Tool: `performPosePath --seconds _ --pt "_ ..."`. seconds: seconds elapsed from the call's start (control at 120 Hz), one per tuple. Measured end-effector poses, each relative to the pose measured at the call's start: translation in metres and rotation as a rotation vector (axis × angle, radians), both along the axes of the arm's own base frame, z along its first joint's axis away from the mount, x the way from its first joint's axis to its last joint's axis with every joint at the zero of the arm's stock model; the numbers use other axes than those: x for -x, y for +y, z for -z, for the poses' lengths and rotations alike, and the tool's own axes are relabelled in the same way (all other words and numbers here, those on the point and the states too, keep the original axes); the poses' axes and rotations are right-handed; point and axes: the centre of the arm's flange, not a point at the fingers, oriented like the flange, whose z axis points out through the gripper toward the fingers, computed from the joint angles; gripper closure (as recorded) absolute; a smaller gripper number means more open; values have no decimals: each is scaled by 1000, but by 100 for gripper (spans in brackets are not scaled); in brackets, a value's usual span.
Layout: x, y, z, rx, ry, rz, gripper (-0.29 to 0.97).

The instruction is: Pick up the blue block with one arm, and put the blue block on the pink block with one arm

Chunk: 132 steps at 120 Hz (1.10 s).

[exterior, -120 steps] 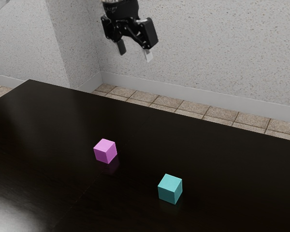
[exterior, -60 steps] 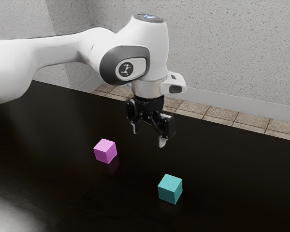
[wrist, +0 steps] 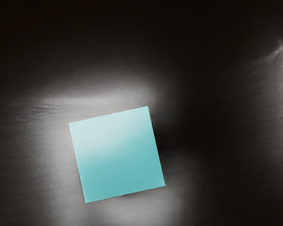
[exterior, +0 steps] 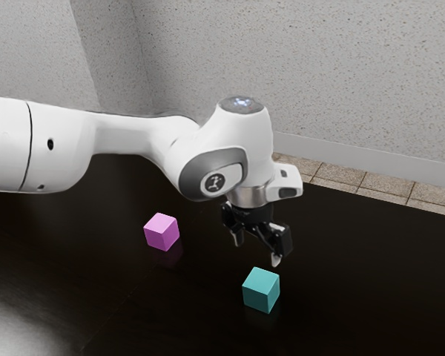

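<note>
The blue block (exterior: pixel 261 289) is a teal-blue cube resting on the dark table (exterior: pixel 371 297), toward the exterior view's lower middle. My black gripper (exterior: pixel 256 250) hangs open just above it, fingers pointing down with nothing between them. A gap still shows between the fingertips and the cube's top. In the wrist view the blue block (wrist: pixel 116 154) lies directly under my hand, seen from above and slightly rotated. The pink block (exterior: pixel 162 231) sits on the table to the exterior view's left of the blue one, apart from it.
The white arm (exterior: pixel 119 152) stretches in from the exterior view's left, above the table and behind the pink block. Beyond the table's far edge are a tiled floor (exterior: pixel 356 178) and a speckled wall (exterior: pixel 341 67).
My arm has come down from high near the wall to just over the blue block, shifting toward the exterior view's right. Both blocks have stayed put.
</note>
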Motion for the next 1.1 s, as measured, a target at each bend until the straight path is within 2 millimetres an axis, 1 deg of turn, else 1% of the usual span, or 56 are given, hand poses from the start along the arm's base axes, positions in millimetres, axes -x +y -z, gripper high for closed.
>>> performPosePath --seconds 0.092,0.275,0.333,0.45,0.5,0.808,1.1 --pt "0 -7 12 6 -12 20 0" --pt "-4 -10 36 10 -21 34 0" --pt "-7 -4 41 7 -23 22 0" --pt "-18 15 44 4 -35 -12 0" --pt "-21 18 51 0 -29 -19 0" --pt "-25 17 91 8 2 -36 0" --pt "-27 15 116 16 -1 -38 0"
